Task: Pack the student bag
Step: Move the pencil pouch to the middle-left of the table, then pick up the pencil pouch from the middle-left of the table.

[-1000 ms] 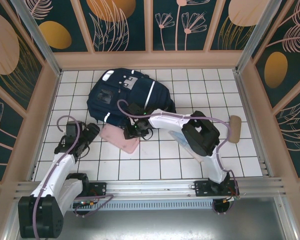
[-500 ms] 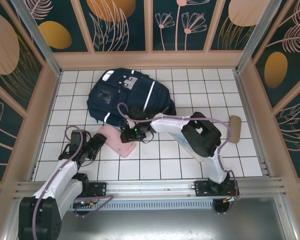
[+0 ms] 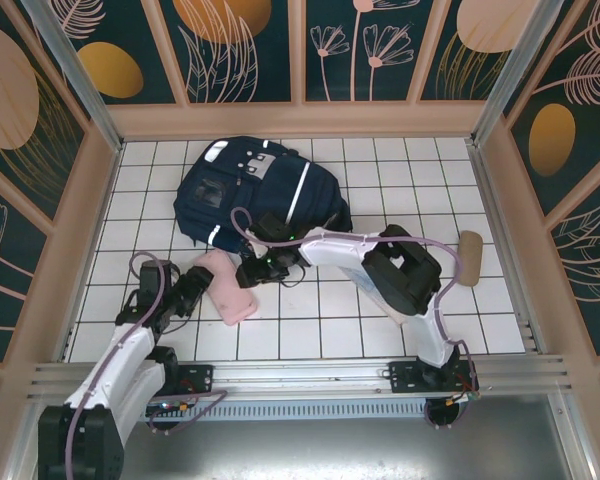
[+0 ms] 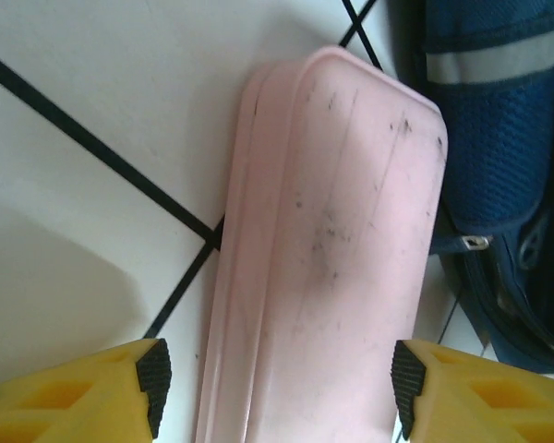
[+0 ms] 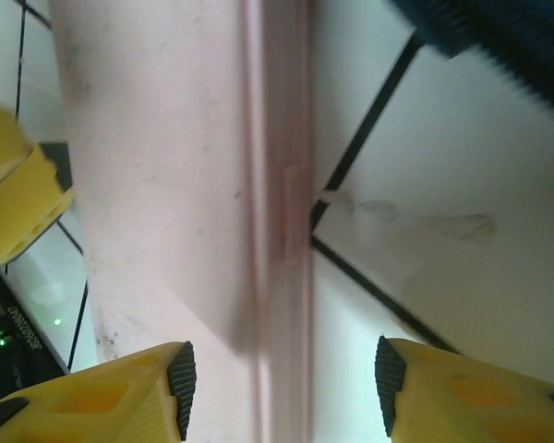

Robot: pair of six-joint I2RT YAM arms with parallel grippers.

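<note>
Just swung the pink pencil case (image 3: pixel 227 290) round toward the left gripper (image 4: pixel 275 388) (spread wide astride it); right gripper (image 5: pixel 279 388) parted too, seemingly unclamped. Still outside the student bag (image 3: pixel 250 190).

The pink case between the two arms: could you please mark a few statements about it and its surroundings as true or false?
1. The pink case lies flat on the tiled table, outside the student bag. True.
2. The left tool is shut on the case. False: it is open, with one finger on each side of the case.
3. The bag lies beyond the case, towards the far wall. True.
4. The tan object sits inside the bag. False: it lies on the table at the right, apart from the bag.
5. The right tool is open over the case's long edge. True.
</note>
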